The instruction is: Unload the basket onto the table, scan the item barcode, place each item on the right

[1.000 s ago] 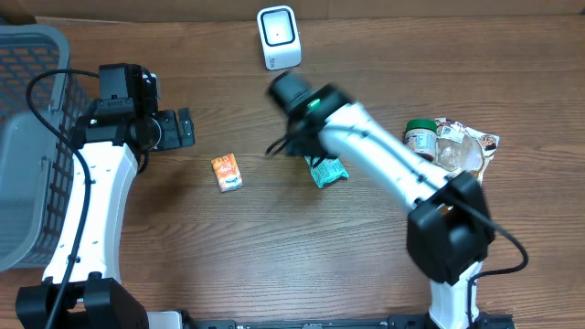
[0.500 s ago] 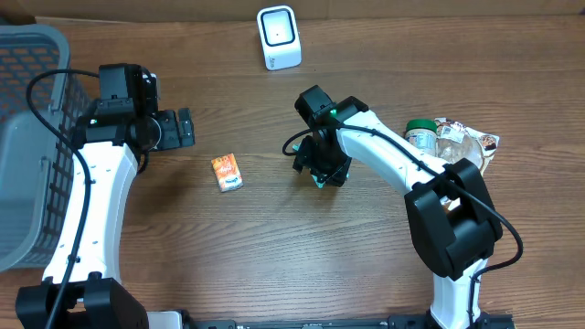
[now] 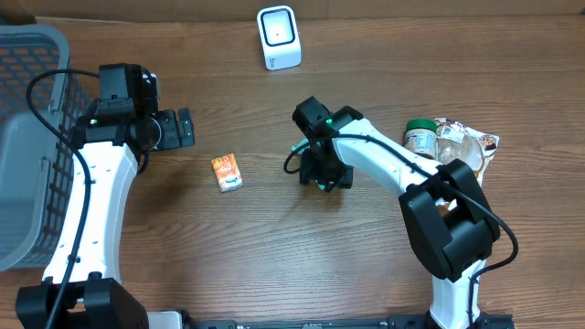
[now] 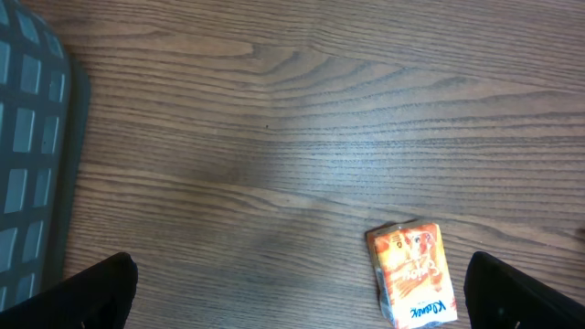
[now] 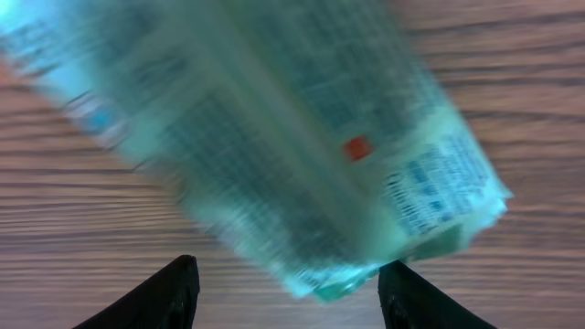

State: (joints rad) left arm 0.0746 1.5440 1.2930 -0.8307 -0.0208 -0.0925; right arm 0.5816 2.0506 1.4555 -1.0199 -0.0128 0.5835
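Two fingers of my right gripper (image 5: pixel 288 297) stand apart, straddling a glossy, crinkled teal packet (image 5: pixel 274 137). A boxy orange carton (image 4: pixel 413 274) lies ahead of my wide-open left gripper (image 4: pixel 306 297).

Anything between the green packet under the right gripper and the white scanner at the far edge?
Nothing visible. Only bare wooden table lies between the pale green printed plastic packet and the white boxy scanner. The small orange tissue pack sits well off to the left of that line.

The right end effector (image 5: pixel 291 297) has dropped over the teal packet (image 5: pixel 274 137), seemingly straddling it.
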